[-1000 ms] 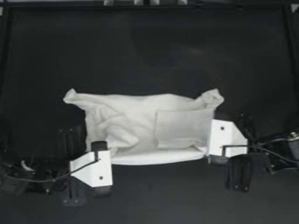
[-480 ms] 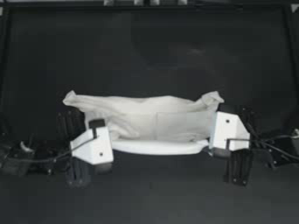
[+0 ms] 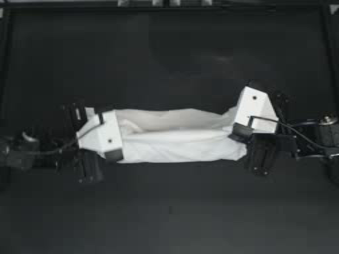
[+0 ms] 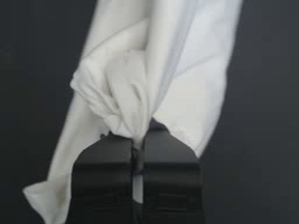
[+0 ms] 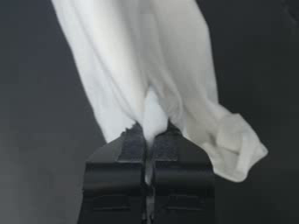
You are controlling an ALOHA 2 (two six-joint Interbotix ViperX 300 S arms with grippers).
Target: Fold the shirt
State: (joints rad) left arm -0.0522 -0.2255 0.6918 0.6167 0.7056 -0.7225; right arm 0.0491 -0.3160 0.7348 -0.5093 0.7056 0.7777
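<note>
The white shirt (image 3: 175,136) hangs stretched as a narrow band between both grippers, across the middle of the table. My left gripper (image 3: 114,155) is shut on the shirt's left end; in the left wrist view the cloth (image 4: 152,83) bunches out from between the closed jaws (image 4: 137,144). On the other side, my right gripper (image 3: 238,131) is shut on the shirt's right end, and the right wrist view shows fabric (image 5: 146,65) pinched between its jaws (image 5: 147,140) with a loose corner (image 5: 239,148) dangling beside them.
Dark table surface (image 3: 172,208) lies all around the shirt. The table's back edge with fixtures (image 3: 165,4) runs along the top.
Both grippers have lifted and carried the shirt's near edge away from the front, so the flat spread shirt has gathered into a narrower, stretched band. The right gripper has moved farther back.
</note>
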